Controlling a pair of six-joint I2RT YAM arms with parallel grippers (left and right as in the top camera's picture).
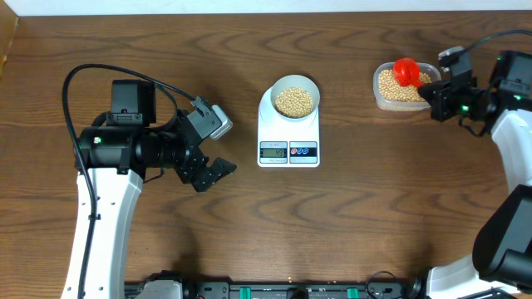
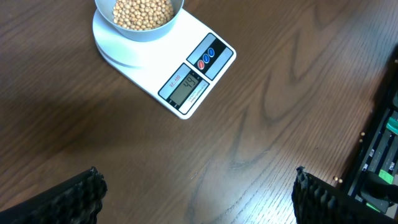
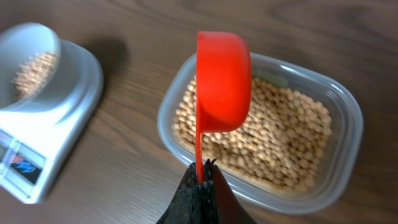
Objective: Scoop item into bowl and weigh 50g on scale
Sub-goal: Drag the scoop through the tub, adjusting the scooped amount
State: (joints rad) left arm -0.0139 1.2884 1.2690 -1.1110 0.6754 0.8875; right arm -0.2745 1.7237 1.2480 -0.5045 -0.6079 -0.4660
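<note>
The pale blue-grey bowl (image 1: 294,100) holds tan beans and sits on the white scale (image 1: 288,133); both also show in the left wrist view, bowl (image 2: 140,18), scale (image 2: 186,68), and blurred in the right wrist view, bowl (image 3: 28,68), scale (image 3: 56,124). My right gripper (image 3: 202,171) is shut on the thin handle of a red scoop (image 3: 222,84), held on its side above a clear tub of beans (image 3: 267,134). Overhead, the scoop (image 1: 406,71) is over the tub (image 1: 389,98), with the right gripper (image 1: 432,93) beside it. My left gripper (image 1: 218,172) is open and empty, left of the scale.
The table's far edge runs along the top of the overhead view. Black equipment lies along the near edge (image 1: 283,291) and shows in the left wrist view (image 2: 379,162). Bare wood lies between the scale and the tub.
</note>
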